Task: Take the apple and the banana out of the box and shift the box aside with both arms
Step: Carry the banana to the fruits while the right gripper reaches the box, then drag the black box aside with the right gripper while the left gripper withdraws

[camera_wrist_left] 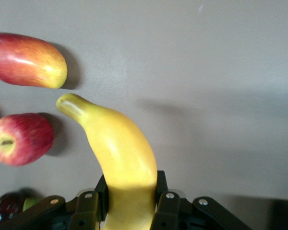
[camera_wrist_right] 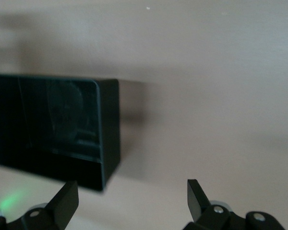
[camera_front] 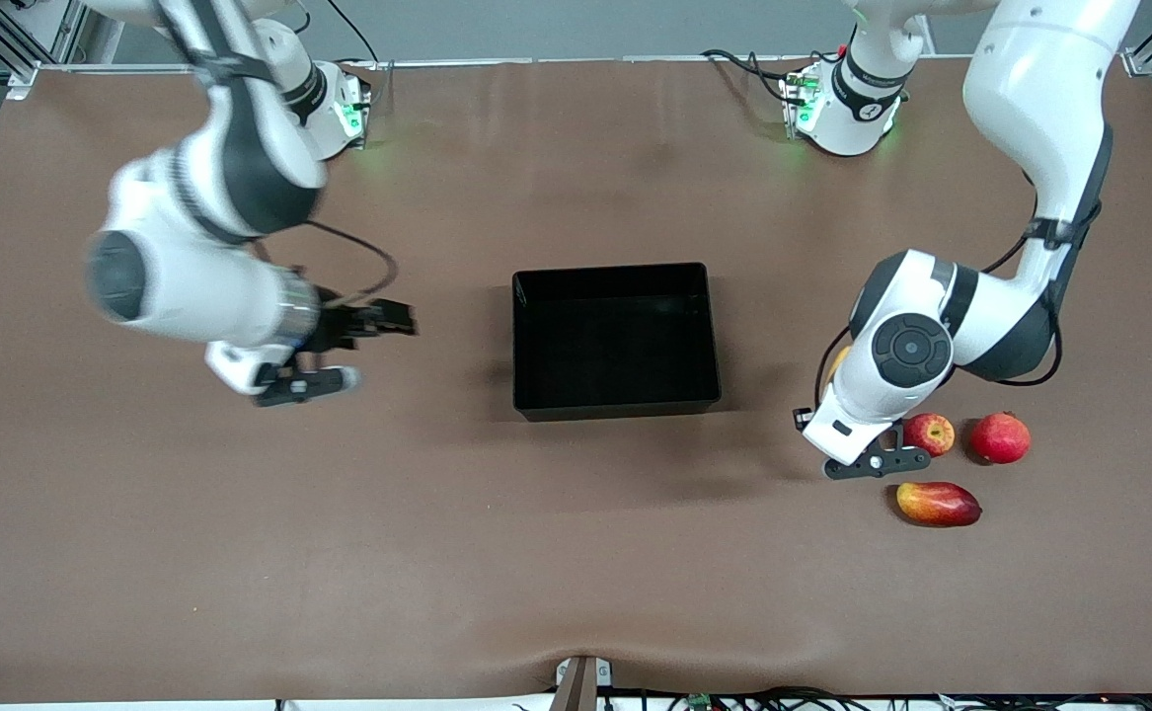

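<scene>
yellow banana [camera_wrist_left: 122, 163] clamped between my left gripper [camera_wrist_left: 129, 201] fingers, near the left arm's end of the table. mango [camera_front: 938, 503] lies nearest the front camera; apple [camera_front: 930, 434] and larger red fruit [camera_front: 1000, 437] sit side by side just farther back. black box [camera_front: 615, 339] mid-table, nothing in it. my right gripper [camera_wrist_right: 132, 199] hangs beside the box toward the right arm's end, fingers spread wide, holding nothing.

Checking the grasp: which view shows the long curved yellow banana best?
The left wrist view: the long curved yellow banana fills it, clamped in the left end effector. The front view shows only a yellow sliver past the left arm; the right wrist view shows none.
</scene>
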Available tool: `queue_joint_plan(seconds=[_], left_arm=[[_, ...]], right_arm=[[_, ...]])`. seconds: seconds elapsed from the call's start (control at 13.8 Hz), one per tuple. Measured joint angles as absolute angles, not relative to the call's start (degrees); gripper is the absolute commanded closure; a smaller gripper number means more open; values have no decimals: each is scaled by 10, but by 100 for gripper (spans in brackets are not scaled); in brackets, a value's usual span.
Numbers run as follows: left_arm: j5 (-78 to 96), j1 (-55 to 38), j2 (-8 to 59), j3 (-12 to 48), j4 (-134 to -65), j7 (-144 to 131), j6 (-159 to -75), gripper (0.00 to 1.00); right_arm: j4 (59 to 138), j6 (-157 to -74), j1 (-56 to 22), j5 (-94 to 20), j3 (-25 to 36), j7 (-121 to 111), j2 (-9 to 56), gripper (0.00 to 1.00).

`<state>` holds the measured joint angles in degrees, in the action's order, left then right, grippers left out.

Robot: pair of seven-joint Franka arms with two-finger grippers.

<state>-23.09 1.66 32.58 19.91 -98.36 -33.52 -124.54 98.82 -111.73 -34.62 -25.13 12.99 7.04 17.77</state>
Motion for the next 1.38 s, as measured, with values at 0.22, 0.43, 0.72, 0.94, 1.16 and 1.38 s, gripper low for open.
queue_joint_plan(seconds=[0.22,0.43,0.72,0.94,1.16,1.38], left_arm=[[-281,37,363,199,-997,-334,-1282,100],[-289,59,387,199,-997,-304,-1312,100],[-289,71,406,198,-997,-273,-1348,80],[-289,77,410,198,-996,-269,-1355,0],[-290,84,405,198,-989,-268,-1356,0],[-290,91,365,207,-977,-254,-1332,0]], right_arm=[[1018,-1237,-433,-251,129,152,224,0],[1019,-1313,-479,-251,131,183,286,0],[1019,-1339,-494,-231,135,187,323,74],[1015,-1336,-494,-214,138,230,322,100],[1011,-1335,-498,-212,137,253,322,100],[1010,-1324,-500,-211,139,257,322,100]])
